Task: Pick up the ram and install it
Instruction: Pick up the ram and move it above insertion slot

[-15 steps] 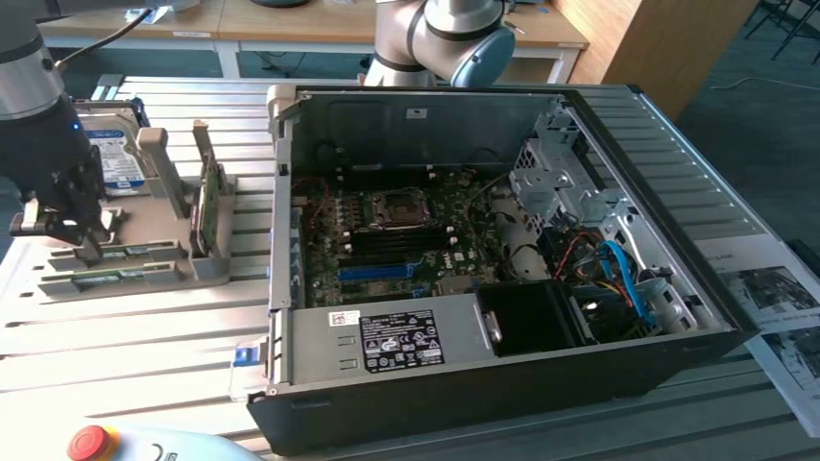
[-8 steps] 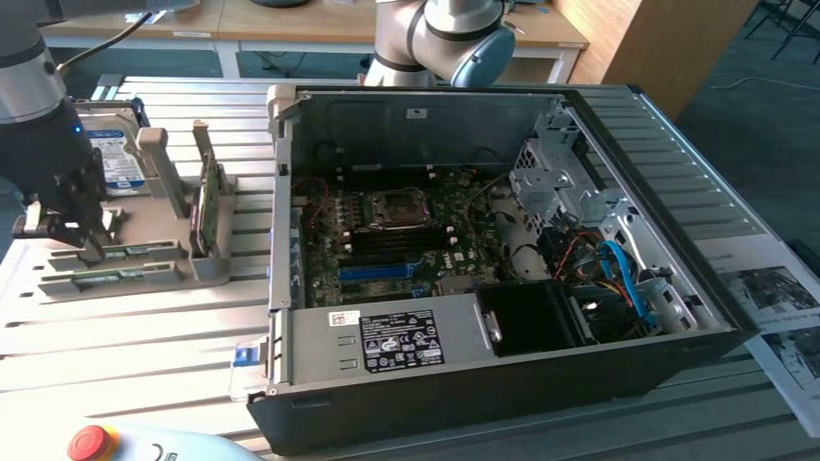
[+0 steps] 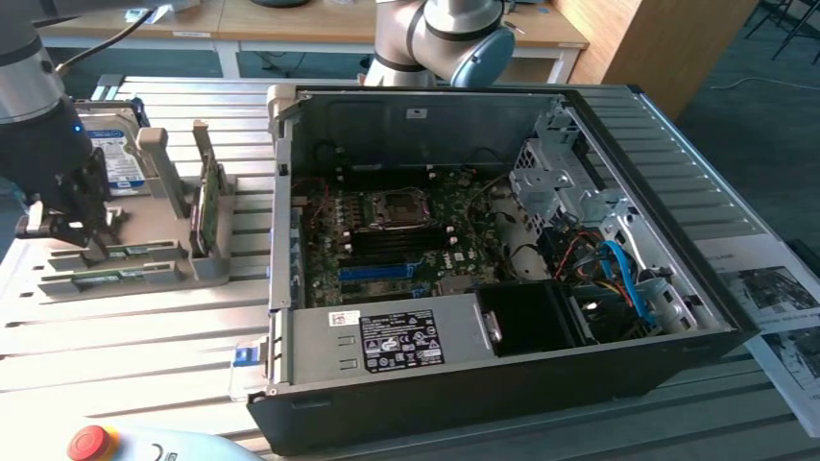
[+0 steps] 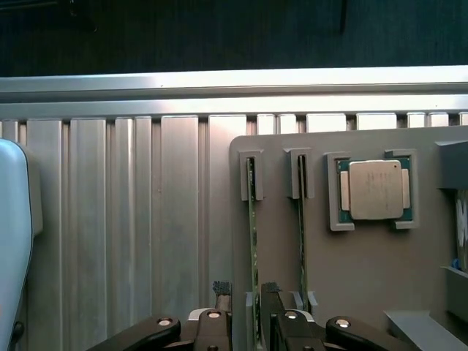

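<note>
The ram (image 4: 253,219) is a thin green stick standing on edge in a slot of the grey holder (image 4: 351,285). My gripper (image 4: 247,294) is open and straddles the stick's near end, with one fingertip on each side and a small gap to each. A second, similar green stick (image 4: 300,227) stands in the neighbouring slot. In the exterior view my gripper (image 3: 71,229) hangs low over the grey holder (image 3: 205,267) at that view's left, beside the open computer case (image 3: 513,384).
A CPU chip (image 4: 373,190) sits in a holder pocket beyond the second stick. The silver hard drive (image 3: 118,158) stands upright behind my arm. The motherboard (image 3: 384,240) lies inside the case. A red stop button (image 3: 90,442) is at the front; papers (image 3: 769,288) lie on the exterior view's right.
</note>
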`<state>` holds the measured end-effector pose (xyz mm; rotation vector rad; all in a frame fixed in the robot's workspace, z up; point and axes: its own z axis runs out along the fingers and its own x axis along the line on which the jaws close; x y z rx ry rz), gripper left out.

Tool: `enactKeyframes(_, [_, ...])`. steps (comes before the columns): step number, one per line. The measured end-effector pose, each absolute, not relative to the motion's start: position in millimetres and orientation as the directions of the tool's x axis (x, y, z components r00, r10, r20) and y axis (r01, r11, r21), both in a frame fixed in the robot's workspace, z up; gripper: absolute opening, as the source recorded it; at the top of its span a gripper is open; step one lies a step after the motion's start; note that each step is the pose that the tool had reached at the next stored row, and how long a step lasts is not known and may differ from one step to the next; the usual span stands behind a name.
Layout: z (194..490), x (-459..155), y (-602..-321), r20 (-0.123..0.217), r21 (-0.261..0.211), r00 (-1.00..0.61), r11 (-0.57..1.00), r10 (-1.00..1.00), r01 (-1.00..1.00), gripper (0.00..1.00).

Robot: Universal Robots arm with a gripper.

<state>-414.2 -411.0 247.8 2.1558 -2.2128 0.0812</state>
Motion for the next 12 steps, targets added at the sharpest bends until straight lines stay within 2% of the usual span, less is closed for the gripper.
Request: enactKeyframes(12, [247.9,-414.3,-411.1,0.073,-0.015,-0.027,0.026,-0.997,-1.0,0.3])
